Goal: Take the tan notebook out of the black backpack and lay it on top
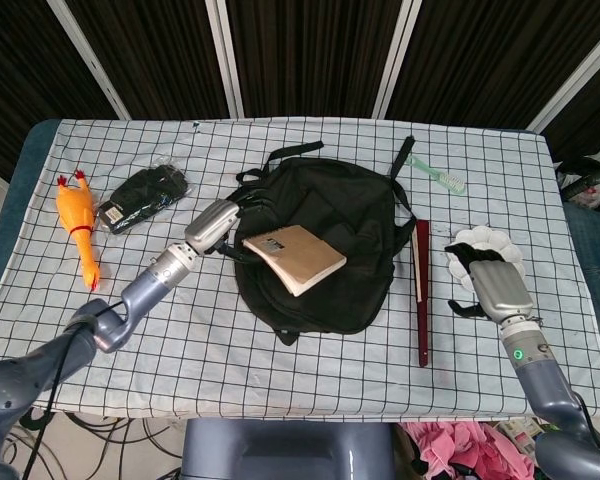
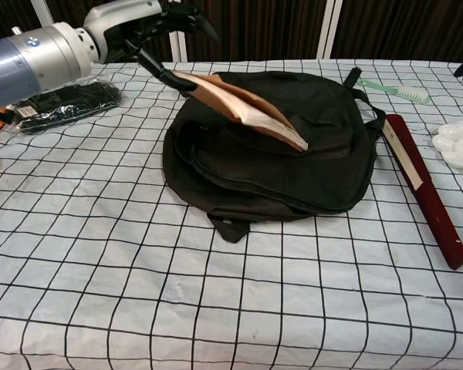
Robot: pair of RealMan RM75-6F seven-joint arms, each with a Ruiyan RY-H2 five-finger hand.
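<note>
The tan notebook (image 1: 293, 259) lies on top of the black backpack (image 1: 325, 290), slightly tilted, its left edge raised in the chest view (image 2: 243, 106). My left hand (image 1: 218, 226) is just left of it with fingers spread; in the chest view, one finger of this hand (image 2: 139, 27) reaches down to the notebook's left edge, while the others stand clear above it. The backpack (image 2: 270, 173) sits mid-table. My right hand (image 1: 486, 284) hovers far right by a white bumpy dish (image 1: 483, 246) and holds nothing, fingers apart.
A dark red long box (image 1: 421, 292) lies right of the backpack, with a green brush (image 1: 436, 173) behind it. At the left are a yellow rubber chicken (image 1: 76, 217) and a black packet (image 1: 145, 196). The checked cloth (image 2: 216, 308) covers the table.
</note>
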